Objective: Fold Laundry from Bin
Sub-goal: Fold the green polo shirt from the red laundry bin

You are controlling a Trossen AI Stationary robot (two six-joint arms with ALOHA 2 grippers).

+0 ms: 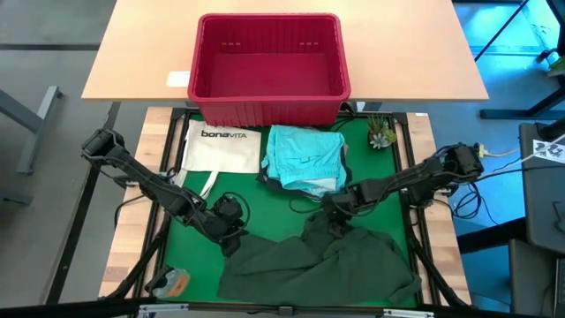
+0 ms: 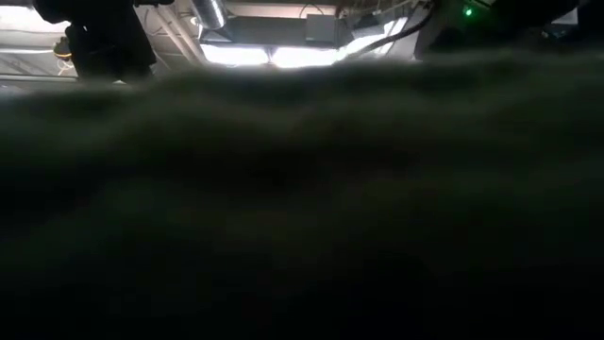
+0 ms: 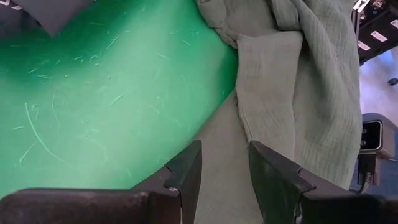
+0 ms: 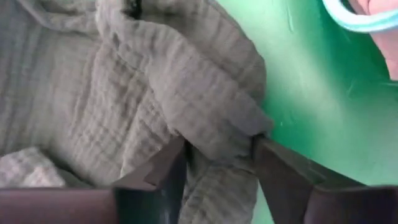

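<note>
The dark green garment (image 1: 327, 265) lies rumpled on the near half of the green mat (image 1: 265, 199). It fills the low view (image 2: 302, 217) as a dark blur. My left gripper (image 1: 231, 237) is at its far left corner, open over the cloth (image 3: 225, 168). My right gripper (image 1: 330, 215) stands over the garment's far edge, with its fingers open around a raised fold (image 4: 219, 149). A light turquoise garment (image 1: 305, 157) lies folded farther back on the mat. The red bin (image 1: 267, 66) stands on the wooden table beyond it. My left gripper is over the garment's left far corner (image 3: 227, 134) with its two fingers apart. It comes slanting down from the table's left. The cloth lies on the mat beneath the fingers, like the rest. How many layers I cannot tell. My right gripper has a bunched fold at the garment's far edge (image 4: 217, 121) between its two fingers, and the cloth touches both. The fingers come steeply from above. The fold holds several crumpled layers, and the rest of the garment lies on the mat.
A white "bonaVITA" tote bag (image 1: 221, 146) lies at the mat's far left. A small plant (image 1: 381, 134) stands at the far right corner. A small grey and orange object (image 1: 172, 283) sits at the near left. Bare mat (image 3: 106, 93) shows left of the garment.
</note>
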